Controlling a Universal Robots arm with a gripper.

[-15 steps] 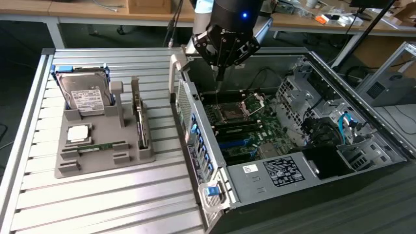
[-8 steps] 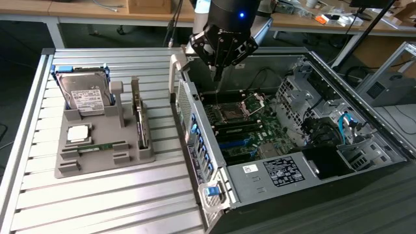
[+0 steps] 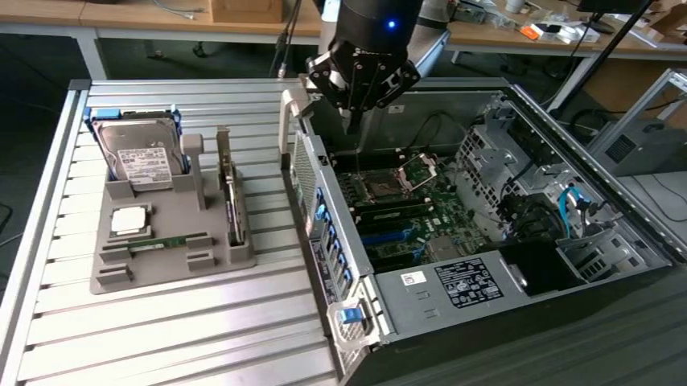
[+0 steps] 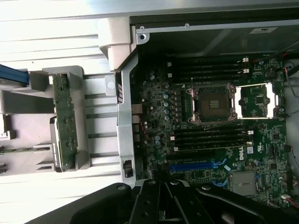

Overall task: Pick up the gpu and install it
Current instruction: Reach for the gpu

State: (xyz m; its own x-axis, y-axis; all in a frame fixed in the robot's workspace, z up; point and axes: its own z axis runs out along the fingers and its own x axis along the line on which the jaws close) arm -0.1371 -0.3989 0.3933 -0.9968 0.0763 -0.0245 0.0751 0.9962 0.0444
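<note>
The gpu [image 3: 228,193] stands on its long edge in a slot of the grey holder [image 3: 161,269], not yet picked up. In the wrist view the gpu [image 4: 64,121] shows its green board side, w/ small components along it. It sits on the holder side nearest the PC case [image 3: 483,209], close to the case wall but apart from it.

Holder lies on the ribbed metal surface [image 3: 161,346], toward the surface's edge at the exterior view's left and nearer the far edge than the near one. Also in the holder: a hard drive [image 3: 140,157] w/ white label, upright at the far end; a square chip [image 3: 129,219] lying flat; a narrow RAM stick [image 3: 166,242] standing on its long edge.

Arm comes down from above, wrist pointing approx. straight down, over the far end of the open case and just inside its wall. Pincer [image 3: 347,119] hangs above the motherboard [image 4: 210,140], fingers together, nothing seen between them, touching nothing. It is well apart from the gpu, w/ the case wall between. In the wrist view the pincer [image 4: 163,196] is a dark mass over the board's blue slot [image 4: 194,164]; the CPU socket [image 4: 210,102] lies open beyond.
</note>
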